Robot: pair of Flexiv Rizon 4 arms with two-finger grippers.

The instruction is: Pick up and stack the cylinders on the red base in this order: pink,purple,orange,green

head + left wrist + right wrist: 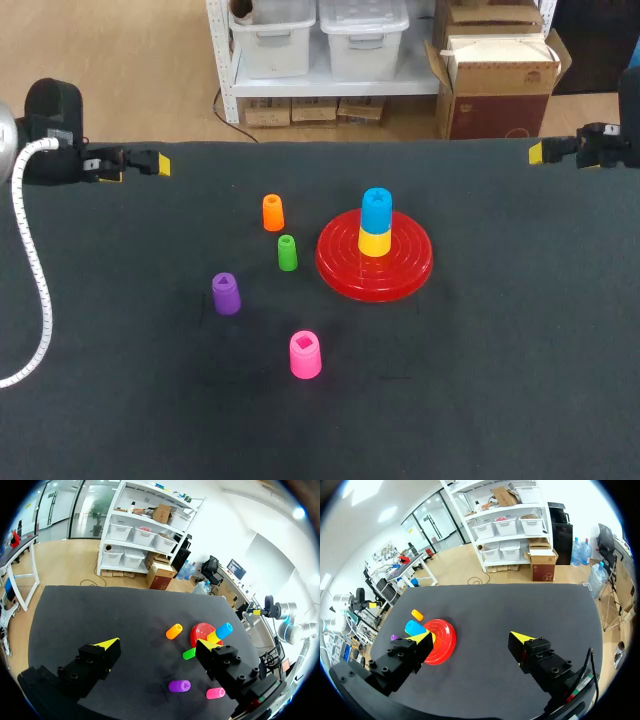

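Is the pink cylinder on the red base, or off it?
Off. The pink cylinder stands upright on the table, apart from the red base, which holds only a yellow cylinder under a blue cylinder.

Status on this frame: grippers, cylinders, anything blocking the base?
Open and empty: left gripper, right gripper. Loose on table, unstacked: pink, purple, orange, green. On red base: yellow, blue on top.

A blue cylinder (376, 203) stands upright atop a yellow cylinder (374, 242), just right of the dark bench's (520, 380) middle.
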